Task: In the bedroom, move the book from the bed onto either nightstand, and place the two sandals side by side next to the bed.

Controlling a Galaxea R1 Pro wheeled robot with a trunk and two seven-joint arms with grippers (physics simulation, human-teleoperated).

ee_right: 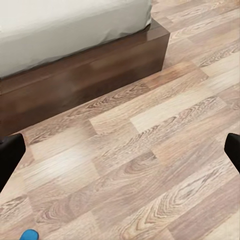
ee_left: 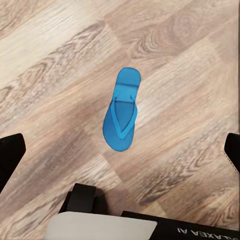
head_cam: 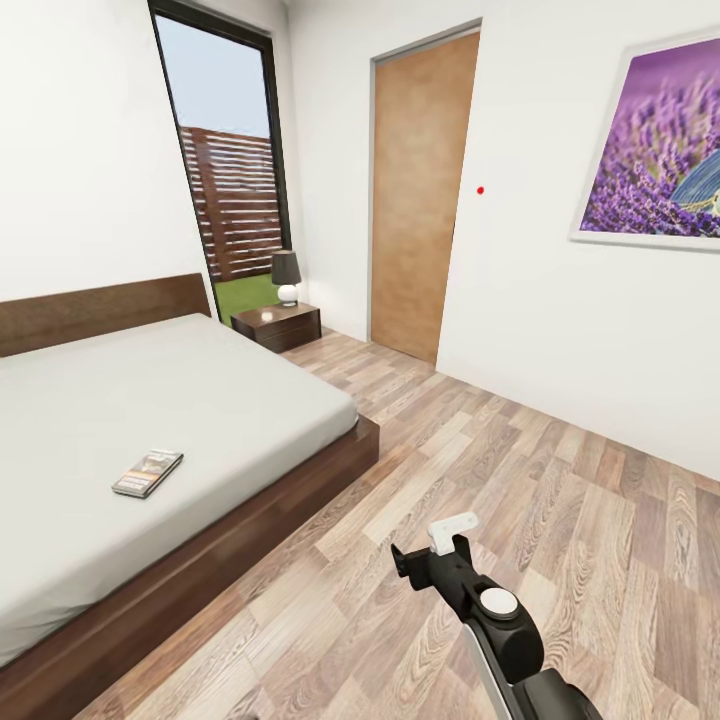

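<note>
Book (head_cam: 147,473) lies on the bed (head_cam: 200,400), nothing moved yet; the nightstand (head_cam: 278,324) stands far off beside the headboard. My left gripper (ee_left: 120,155) hangs released over one sandal (ee_left: 121,111) on the wood floor (head_cam: 560,520); the right gripper (ee_right: 120,150) is also spread, empty. I judge the sandal pickup comes first: descend straight and close across its width.
</note>
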